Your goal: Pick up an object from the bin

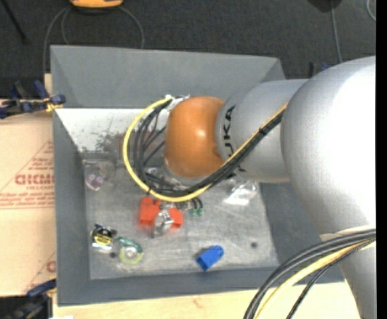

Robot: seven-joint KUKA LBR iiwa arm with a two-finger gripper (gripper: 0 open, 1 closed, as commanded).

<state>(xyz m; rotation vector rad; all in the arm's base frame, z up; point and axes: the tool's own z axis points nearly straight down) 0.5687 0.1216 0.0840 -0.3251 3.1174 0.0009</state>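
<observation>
The arm (300, 131) hides most of the pincer (166, 220), seemingly touching an orange block (148, 211).

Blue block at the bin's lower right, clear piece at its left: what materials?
Blue block: probably plastic or foam with a matte finish; the colour is even and saturated, with no glint. Clear piece: looks like thin transparent plastic, glossy; the grey bin floor shows through it, with pale highlights. Glass can't be ruled out.

Centre of grey metal bin (167, 78) overhung by arm's orange wrist cover (190, 138), orange block (148, 211) crowded beneath it, bare floor (243, 234) left open between small blue block (210, 257) and crumpled clear plastic piece (240, 193)
</observation>
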